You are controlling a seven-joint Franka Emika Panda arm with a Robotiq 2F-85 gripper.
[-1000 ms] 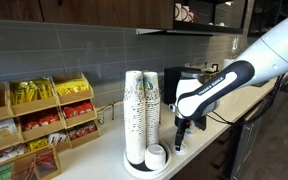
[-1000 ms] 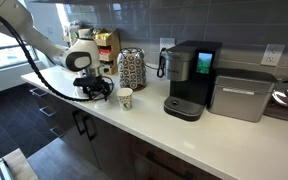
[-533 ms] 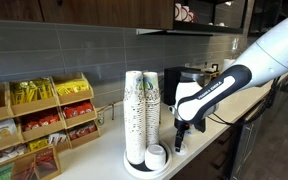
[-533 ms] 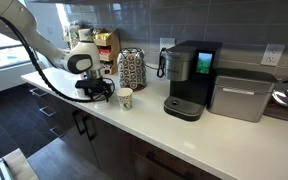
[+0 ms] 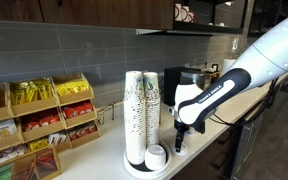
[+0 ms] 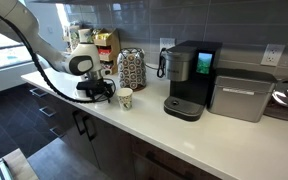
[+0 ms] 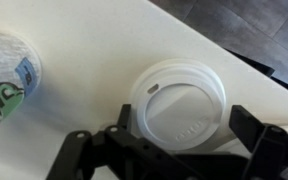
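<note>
Wrist view: you are hovering the gripper, jaws spread wide, above the lid; a cup is sitting near it.

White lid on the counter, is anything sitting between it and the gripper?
Nothing visible. The open gripper hangs directly over the white lid; the paper cup stands apart, off to one side.

Stacked cups near the lid — paper cup off one side.
</note>
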